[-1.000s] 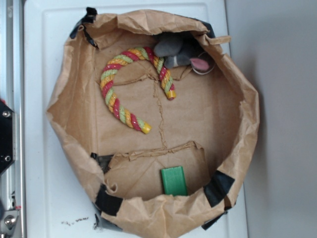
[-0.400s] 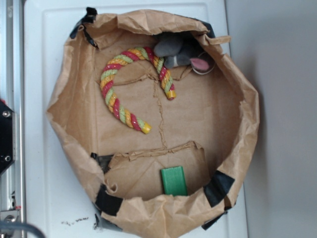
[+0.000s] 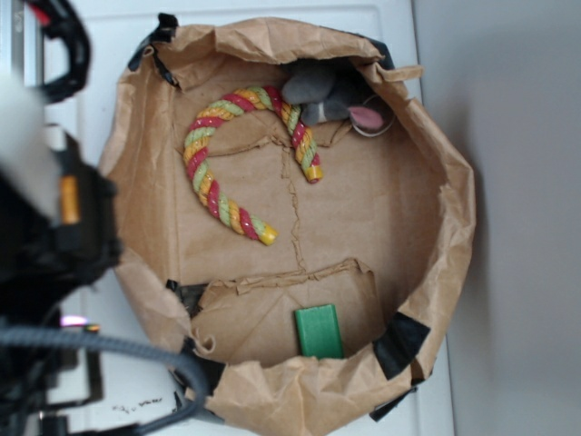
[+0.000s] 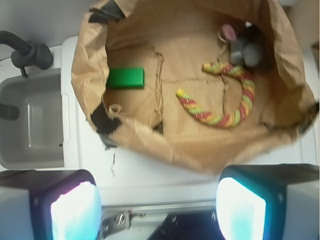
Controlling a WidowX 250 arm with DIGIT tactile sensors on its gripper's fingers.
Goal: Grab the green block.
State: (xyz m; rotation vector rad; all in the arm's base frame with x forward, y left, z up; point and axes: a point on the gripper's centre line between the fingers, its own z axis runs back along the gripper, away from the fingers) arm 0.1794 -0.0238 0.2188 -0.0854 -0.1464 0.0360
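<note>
The green block [image 3: 320, 331] lies flat on the floor of a torn-open brown paper bag [image 3: 442, 236], close to the bag's near wall. From the wrist, the green block [image 4: 125, 78] sits at the upper left inside the bag [image 4: 200, 150]. My gripper [image 4: 157, 210] is open, its two pale pads spread wide with nothing between them. It hovers outside the bag, over the white surface, well away from the block. In the exterior view my arm [image 3: 54, 236] is a blurred dark mass left of the bag.
A red, yellow and green twisted rope [image 3: 231, 159] curves across the bag's floor, and a grey plush mouse [image 3: 322, 95] lies at the far wall. The wrist view shows a grey sink [image 4: 35, 120] and a black hose [image 4: 25, 50] beside the bag.
My arm has swung into the exterior view from the left edge and now covers the bag's left side. The block, rope and mouse have not moved.
</note>
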